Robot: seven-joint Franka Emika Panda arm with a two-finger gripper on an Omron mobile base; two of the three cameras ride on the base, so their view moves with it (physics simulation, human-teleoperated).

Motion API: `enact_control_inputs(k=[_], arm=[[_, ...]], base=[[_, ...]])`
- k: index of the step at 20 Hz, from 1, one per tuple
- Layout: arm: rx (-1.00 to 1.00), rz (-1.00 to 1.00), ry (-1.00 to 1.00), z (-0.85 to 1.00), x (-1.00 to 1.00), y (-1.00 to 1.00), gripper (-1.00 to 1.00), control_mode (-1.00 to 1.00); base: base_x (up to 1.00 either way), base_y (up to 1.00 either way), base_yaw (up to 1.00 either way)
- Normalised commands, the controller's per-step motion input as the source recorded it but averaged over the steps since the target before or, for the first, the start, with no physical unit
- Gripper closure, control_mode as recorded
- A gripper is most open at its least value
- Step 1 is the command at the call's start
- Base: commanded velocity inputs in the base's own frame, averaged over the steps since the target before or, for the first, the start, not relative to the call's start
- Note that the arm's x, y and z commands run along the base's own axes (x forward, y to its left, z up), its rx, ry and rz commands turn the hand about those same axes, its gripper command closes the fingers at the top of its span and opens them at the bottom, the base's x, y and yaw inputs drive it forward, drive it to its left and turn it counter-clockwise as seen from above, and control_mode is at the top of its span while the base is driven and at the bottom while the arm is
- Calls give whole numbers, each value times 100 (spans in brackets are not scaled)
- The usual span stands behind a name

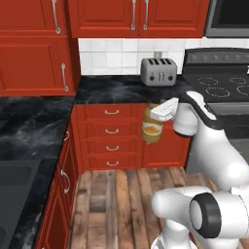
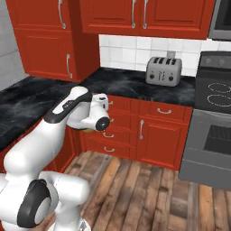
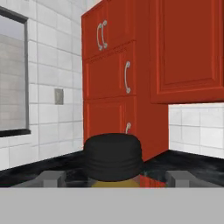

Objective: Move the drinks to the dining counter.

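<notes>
The arm is rising from the base and reaching forward at about drawer height, its wrist bent so that the jaws are pointing sideways toward the corner of the room. The jaws are holding the juice bottle by its upper part, and it is hanging in the air in front of the red drawers, clear of the wood floor below. In the right base view the wrist is covering most of the bottle, with just a sliver of amber showing beneath it. In the hand view the bottle's dark cap is sitting right between the two finger tips, with a strip of amber under it.

Beyond the bottle, the black marbled worktop is running along the tiled wall and turning the corner to the left. A silver toaster is standing on it near the wall, just beside the stove, well apart from the jaws. Red wall cabinets are hanging above, and a tall red cabinet is filling the corner.
</notes>
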Motion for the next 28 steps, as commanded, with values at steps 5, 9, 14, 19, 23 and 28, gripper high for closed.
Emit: enact_control_inputs(k=[5,9,14,19,23,28], arm=[[0,0,0,0,0,0,100,100],[0,0,0,0,0,0,100,100],[0,0,0,0,0,0,100,100],[0,0,0,0,0,0,100,100],[0,0,0,0,0,0,100,100],[0,0,0,0,0,0,100,100]], base=[[-52,-22,20],[-49,-11,25],[-66,-3,31],[-79,0,33],[-87,0,31],[-87,0,31]])
